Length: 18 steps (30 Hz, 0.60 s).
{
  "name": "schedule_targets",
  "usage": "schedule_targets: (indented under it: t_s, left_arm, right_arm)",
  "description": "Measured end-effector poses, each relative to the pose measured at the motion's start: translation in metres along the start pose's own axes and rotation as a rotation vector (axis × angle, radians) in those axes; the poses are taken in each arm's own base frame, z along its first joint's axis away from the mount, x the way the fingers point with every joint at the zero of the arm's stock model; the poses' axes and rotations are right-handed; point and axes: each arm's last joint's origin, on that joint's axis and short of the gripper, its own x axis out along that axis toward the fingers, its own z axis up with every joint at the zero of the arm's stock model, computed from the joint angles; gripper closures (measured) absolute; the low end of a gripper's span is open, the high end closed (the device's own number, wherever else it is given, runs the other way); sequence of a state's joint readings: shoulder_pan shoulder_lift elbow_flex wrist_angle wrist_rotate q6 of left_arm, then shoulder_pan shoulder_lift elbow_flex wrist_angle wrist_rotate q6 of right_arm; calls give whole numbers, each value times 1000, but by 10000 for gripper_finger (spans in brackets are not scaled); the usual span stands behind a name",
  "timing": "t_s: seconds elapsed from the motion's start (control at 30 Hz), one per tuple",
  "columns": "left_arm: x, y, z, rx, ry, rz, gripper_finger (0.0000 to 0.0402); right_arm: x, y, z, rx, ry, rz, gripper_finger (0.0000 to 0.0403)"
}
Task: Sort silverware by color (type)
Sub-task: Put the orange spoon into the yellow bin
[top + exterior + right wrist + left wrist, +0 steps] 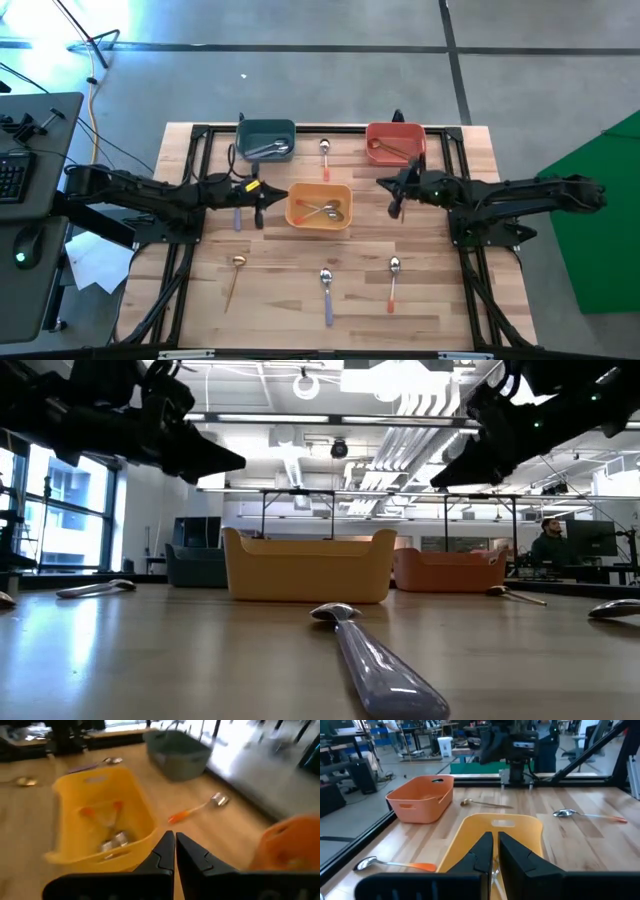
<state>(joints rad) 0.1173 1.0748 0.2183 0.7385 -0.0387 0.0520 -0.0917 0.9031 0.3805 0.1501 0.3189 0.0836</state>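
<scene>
My left gripper (260, 196) hovers shut and empty just left of the yellow bin (319, 207), which holds orange-handled spoons (107, 820). My right gripper (395, 192) hovers shut and empty between the yellow bin and the red-orange bin (395, 143), which holds a gold spoon. The teal bin (266, 140) holds silver-headed spoons. Lying flat on the table are an orange-handled spoon (325, 155), a lavender spoon (237, 215) beside my left gripper, a gold spoon (236, 275), a lavender spoon (327, 290) and an orange-handled spoon (394, 280). Another thin gold spoon (485, 803) lies near the red-orange bin.
Black frame rails (195, 180) run along the table's left, right and far sides under both arms. Bare wood (290, 320) lies along the near edge between the loose spoons. A desk with a keyboard (15, 175) stands left of the table. A person (550, 545) sits far behind.
</scene>
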Motion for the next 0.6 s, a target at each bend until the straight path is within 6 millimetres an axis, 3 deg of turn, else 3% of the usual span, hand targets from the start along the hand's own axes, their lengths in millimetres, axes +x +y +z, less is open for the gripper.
schedule_targets:
  t_s: [0.37, 0.6]
  left_arm:
    - [-3, 0, -5, -14, -8, 0, 385]
    - [-3, 1, -1, -11, -52, 5, 385]
  right_arm:
    - [-20, 42, -39, 422, 378, 31, 402]
    - [-34, 78, -24, 526, 672, -28, 393]
